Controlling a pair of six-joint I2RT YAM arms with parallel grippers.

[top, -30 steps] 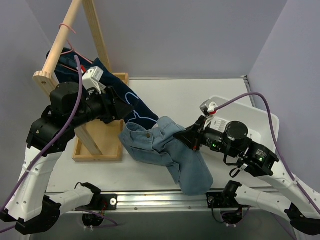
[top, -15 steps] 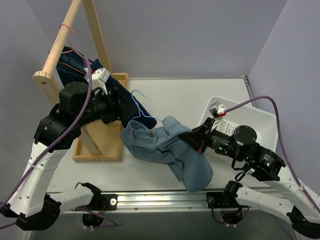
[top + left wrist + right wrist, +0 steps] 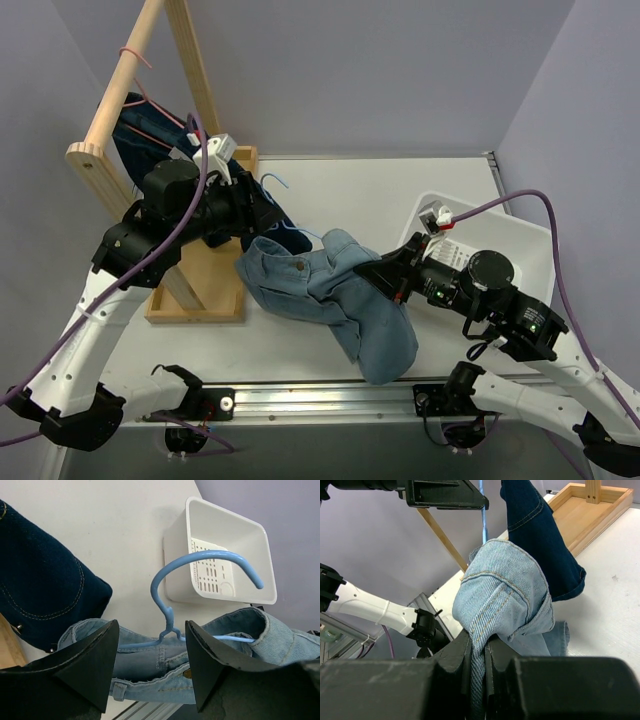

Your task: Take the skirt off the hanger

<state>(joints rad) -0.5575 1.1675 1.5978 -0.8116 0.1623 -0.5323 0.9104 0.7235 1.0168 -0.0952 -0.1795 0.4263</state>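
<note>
Two grippers are at the light denim skirt (image 3: 330,295), which is held up above the counter (image 3: 380,190) with its waistband on the blue hanger (image 3: 200,556). The right gripper (image 3: 479,647) is clenched on a fold of the skirt's fabric. The left gripper (image 3: 151,627) is released, its jaws spread either side of the hanger's neck without touching it. A dark denim garment (image 3: 40,595) hangs just beside.

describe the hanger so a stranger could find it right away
Find the wooden rack at far left, then the pale denim skirt just right of it. The hanger rises from its waistband: a thin light-blue hook, brighter and slimmer than the denim around it.
</note>
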